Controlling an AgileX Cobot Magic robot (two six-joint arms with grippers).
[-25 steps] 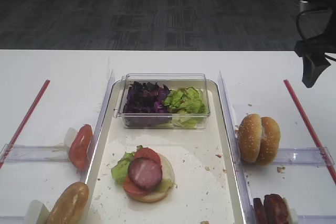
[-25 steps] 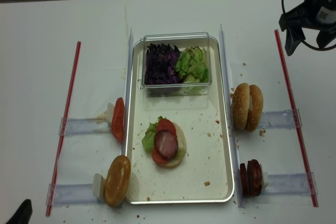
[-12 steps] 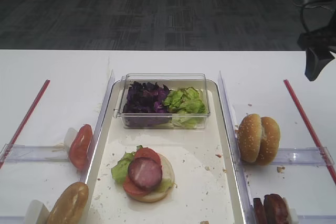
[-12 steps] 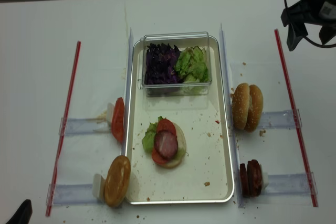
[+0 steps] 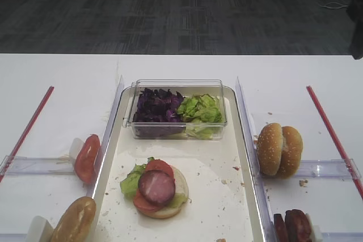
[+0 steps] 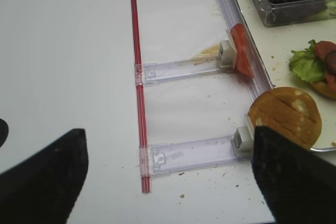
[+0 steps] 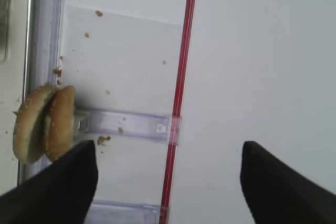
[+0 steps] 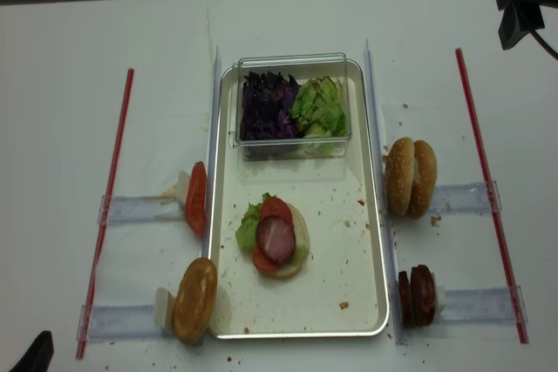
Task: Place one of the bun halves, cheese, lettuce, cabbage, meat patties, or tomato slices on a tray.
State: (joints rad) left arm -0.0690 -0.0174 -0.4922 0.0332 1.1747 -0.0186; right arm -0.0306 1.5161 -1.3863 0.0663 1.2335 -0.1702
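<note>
Black right claw (image 7: 168, 182), jaws wide and empty, has pulled back from the bun halves (image 8: 411, 177).

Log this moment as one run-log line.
right end effector: open, empty, above the table right of the tray | left end effector: open, empty | stack: bun, lettuce, tomato, patty

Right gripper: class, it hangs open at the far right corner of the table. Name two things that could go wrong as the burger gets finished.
1. The right gripper is open and far from the sesame buns. They stand on edge against a clear rack, so a grab may tip them.
2. The stack on the tray looks uneven, with the patty off-centre, so a bun set on top may slide.
</note>
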